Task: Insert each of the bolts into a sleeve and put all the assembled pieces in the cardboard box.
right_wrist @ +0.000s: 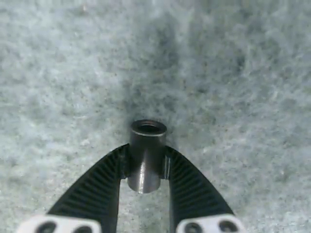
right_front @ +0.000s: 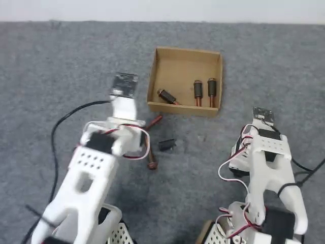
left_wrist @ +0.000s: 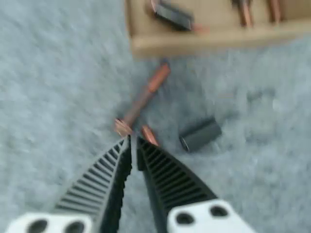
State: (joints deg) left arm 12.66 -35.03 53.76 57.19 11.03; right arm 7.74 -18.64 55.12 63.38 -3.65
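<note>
Overhead, the cardboard box [right_front: 183, 108] holds three assembled pieces [right_front: 198, 91]. In front of it, two bolts [right_front: 154, 121] and a loose sleeve [right_front: 166, 144] lie on the grey carpet [right_front: 61, 61].

From the left wrist, the left gripper [left_wrist: 133, 141] is pinched nearly together and empty, its tips just beside the nearer bolt [left_wrist: 149, 135].

From the right wrist, the right gripper [right_wrist: 146, 152] clamps a dark sleeve [right_wrist: 147, 138], open end pointing up toward the camera.

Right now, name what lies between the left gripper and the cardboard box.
A loose bolt on the carpet, seen in the left wrist view.
</note>
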